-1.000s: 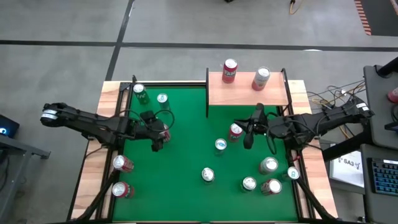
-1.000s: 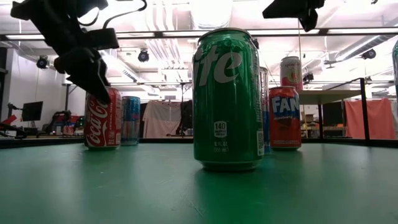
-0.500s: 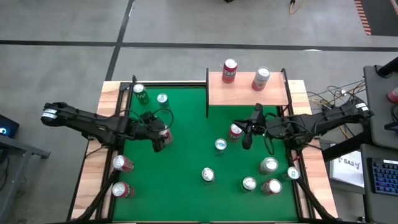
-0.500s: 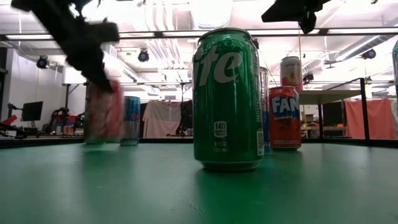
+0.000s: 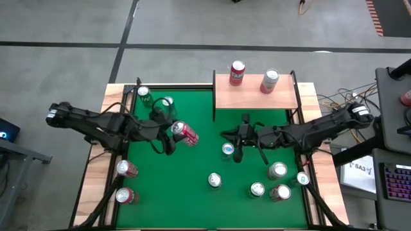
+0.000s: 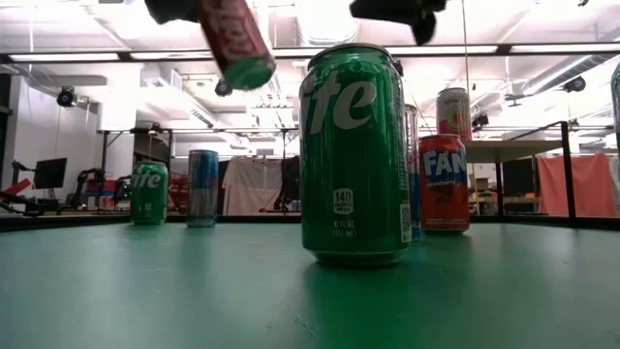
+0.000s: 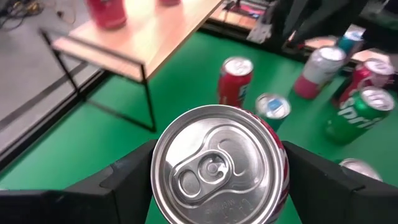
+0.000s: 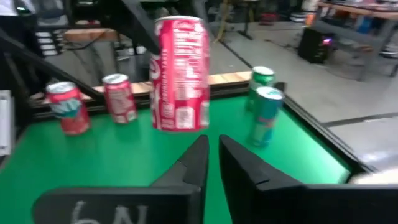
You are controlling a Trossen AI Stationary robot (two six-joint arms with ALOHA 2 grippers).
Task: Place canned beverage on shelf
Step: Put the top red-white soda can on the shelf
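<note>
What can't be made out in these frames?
- Left gripper: low view crops it at the top; only the red can shows.
- Shelf: low view shows it edge-on, cans in front.
- Right gripper: contact between fingertips unclear, blurred.

Two dark jointed arms with looping black cables, white-capped elbows.

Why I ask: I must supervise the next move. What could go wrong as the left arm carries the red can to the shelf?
The left gripper holds the red can tilted in the air; it could slip. The right gripper hangs close by, so the arms might collide. Two cans already stand on the shelf and could be knocked over.
</note>
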